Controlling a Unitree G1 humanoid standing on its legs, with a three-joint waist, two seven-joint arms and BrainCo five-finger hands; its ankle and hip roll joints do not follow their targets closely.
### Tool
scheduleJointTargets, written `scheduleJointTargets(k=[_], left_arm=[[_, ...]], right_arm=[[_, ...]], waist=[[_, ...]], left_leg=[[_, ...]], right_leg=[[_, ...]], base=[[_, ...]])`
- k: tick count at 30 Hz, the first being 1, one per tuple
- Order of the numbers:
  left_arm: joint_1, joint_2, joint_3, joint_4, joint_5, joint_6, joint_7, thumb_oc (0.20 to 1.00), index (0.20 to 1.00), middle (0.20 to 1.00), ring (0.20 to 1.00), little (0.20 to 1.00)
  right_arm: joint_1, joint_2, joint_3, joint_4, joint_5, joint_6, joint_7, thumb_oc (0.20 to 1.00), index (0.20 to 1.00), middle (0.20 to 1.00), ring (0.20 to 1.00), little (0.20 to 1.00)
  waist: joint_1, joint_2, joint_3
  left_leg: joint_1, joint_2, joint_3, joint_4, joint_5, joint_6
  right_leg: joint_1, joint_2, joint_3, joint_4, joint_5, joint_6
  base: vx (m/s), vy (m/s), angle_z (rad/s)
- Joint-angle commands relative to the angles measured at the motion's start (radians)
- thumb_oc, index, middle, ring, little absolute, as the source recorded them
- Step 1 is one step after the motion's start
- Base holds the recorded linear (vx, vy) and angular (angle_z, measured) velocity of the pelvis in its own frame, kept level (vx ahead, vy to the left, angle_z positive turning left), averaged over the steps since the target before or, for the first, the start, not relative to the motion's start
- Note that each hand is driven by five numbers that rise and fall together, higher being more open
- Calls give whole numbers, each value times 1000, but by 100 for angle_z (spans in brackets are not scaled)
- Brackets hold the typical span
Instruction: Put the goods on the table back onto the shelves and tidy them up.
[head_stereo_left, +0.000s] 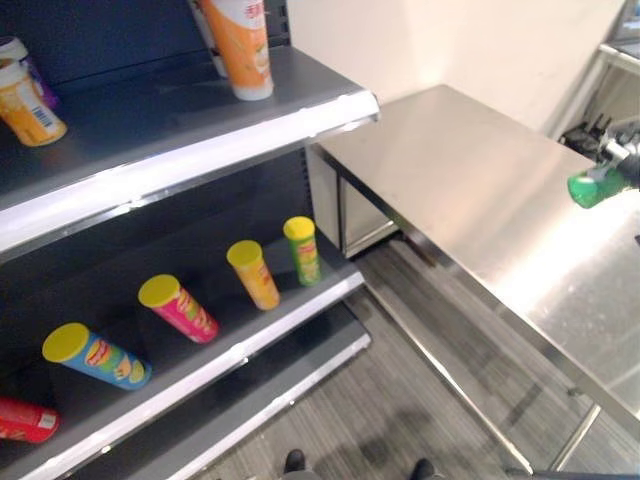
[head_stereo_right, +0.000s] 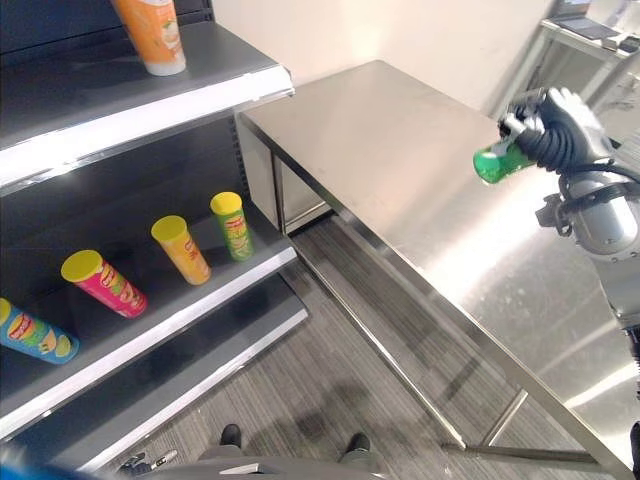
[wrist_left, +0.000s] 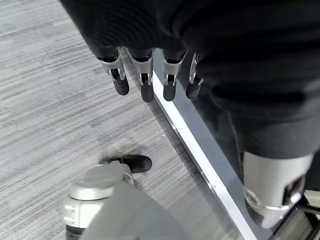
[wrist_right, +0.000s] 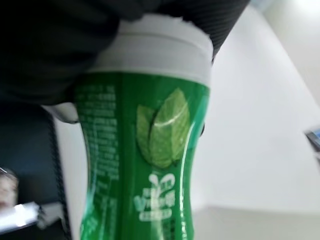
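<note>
Item 1: your right hand, at about 2 o'clock in the right eye view, above the far side of the steel table. Its fingers are curled round a green bottle with a white cap and a leaf motif; the bottle is held clear of the tabletop, lying roughly sideways.

Item 2: your left hand, seen in its wrist view hanging over the grey floor beside the shelf's bottom edge, fingers straight and relaxed, holding nothing.

Item 3: shelf unit, at 9 o'clock. Upper shelf: an orange tube standing upright at 12 o'clock, an orange bottle at 10 o'clock. Lower shelf, reading 8 to 6 o'clock: a red can, then four yellow-lidded tubes, blue, pink, orange, green, set apart from one another.
</note>
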Motion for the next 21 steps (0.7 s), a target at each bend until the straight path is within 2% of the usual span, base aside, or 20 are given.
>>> scheduleJointTargets(k=[1, 5, 7, 8, 10, 11, 12, 13, 14, 15, 17, 18, 20, 21], left_arm=[[-39, 45, -11, -7, 13, -20, 19, 1000, 1000, 1000, 1000, 1000], [-23, 41, -16, -40, 1, -27, 20, 1000, 1000, 1000, 1000, 1000], [-17, 43, -18, -61, -6, -33, 20, 1000, 1000, 1000, 1000, 1000], [-15, 45, -23, -78, -12, -39, 24, 1000, 1000, 1000, 1000, 1000], [-17, 47, -26, -97, -26, -43, 29, 1000, 1000, 1000, 1000, 1000], [-19, 43, -27, -96, -23, -43, 33, 1000, 1000, 1000, 1000, 1000], [-20, 45, -32, -99, -25, -44, 32, 1000, 1000, 1000, 1000, 1000], [-18, 43, -31, -99, -25, -44, 32, 1000, 1000, 1000, 1000, 1000], [-13, 42, -39, -104, -30, -47, 32, 1000, 1000, 1000, 1000, 1000], [-10, 36, -34, -101, -33, -48, 33, 1000, 1000, 1000, 1000, 1000], [-18, 28, -31, -93, -31, -52, 34, 1000, 1000, 1000, 1000, 1000], [-29, 27, -31, -88, -22, -53, 34, 1000, 1000, 1000, 1000, 1000], [-35, 28, -35, -84, -14, -54, 33, 1000, 1000, 1000, 1000, 1000], [-42, 29, -41, -80, 1, -54, 26, 1000, 1000, 1000, 1000, 1000]], right_arm=[[-29, -25, -37, -101, 43, -75, -35, 200, 200, 200, 200, 200], [-28, -7, -68, -211, 47, -99, -37, 200, 200, 200, 200, 200], [-38, -1, -68, -257, 52, -111, -28, 200, 200, 200, 200, 200], [-49, -1, -65, -276, 54, -118, -32, 200, 200, 200, 200, 200], [-74, -14, -47, -288, 48, -121, -44, 200, 200, 200, 200, 200], [-82, -25, -42, -303, 38, -122, -47, 200, 200, 200, 200, 200], [-87, -34, -36, -310, 34, -123, -44, 200, 200, 200, 200, 200], [-93, -35, -29, -309, 34, -122, -44, 200, 200, 200, 200, 200], [-104, -47, -19, -324, 29, -127, -45, 200, 200, 200, 200, 200], [-117, -53, -5, -327, 24, -126, -46, 200, 200, 200, 200, 200], [-120, -70, -5, -338, 19, -129, -36, 200, 200, 200, 200, 200], [-111, -84, -16, -344, 25, -127, -29, 200, 200, 200, 200, 200], [-88, -90, -41, -353, 25, -123, -24, 200, 200, 200, 200, 200], [-67, -84, -67, -352, 30, -118, -18, 200, 200, 200, 200, 200]], waist=[[30, -42, -7], [33, -32, 14], [40, -25, 31], [45, -22, 47], [39, -21, 54], [24, -22, 48], [12, -24, 39], [12, -23, 40], [4, -18, 32], [-2, -9, 27], [-13, -2, 14], [-31, 3, 3], [-46, 6, -2], [-60, 17, -11]], left_leg=[[19, 91, 132, 82, -12, -59], [-12, 107, 112, 138, -2, -68], [-44, 118, 95, 155, 50, -83], [-74, 137, 97, 164, 94, -98], [-107, 177, 150, 140, 159, -98], [-107, 212, 224, 115, 181, -93], [-89, 239, 266, 111, 173, -105], [-84, 239, 270, 109, 173, -106], [-49, 267, 315, 134, 166, -114], [-28, 268, 313, 154, 153, -114], [28, 260, 309, 184, 134, -114], [73, 246, 310, 204, 115, -114], [85, 233, 301, 218, 101, -114], [107, 194, 289, 224, 50, -114]], right_leg=[[24, 36, 41, 14, -108, -16], [24, 52, 46, 17, -123, -35], [20, 60, 42, 15, -125, -40], [21, 65, 32, 17, -131, -42], [9, 57, -4, 18, -132, -40], [1, 48, -32, 19, -131, -40], [4, 42, -36, 18, -146, -35], [6, 42, -33, 18, -148, -35], [-18, 25, -64, 19, -134, -39], [-31, 13, -75, 21, -123, -37], [-65, -21, -114, 24, -91, -35], [-93, -57, -159, 29, -62, -30], [-100, -78, -185, 31, -46, -25], [-119, -108, -210, 43, -19, -15]], base=[[-18, -84, -6], [-32, -101, -4], [-82, -69, 11], [-130, -25, 27], [-162, 6, 65], [-93, 5, 92], [-39, -10, 117], [-94, 37, 97], [-164, 81, 86], [-223, 118, 43], [-230, 149, 37], [-210, 143, 49], [-167, 149, 109], [-148, 167, 142]])
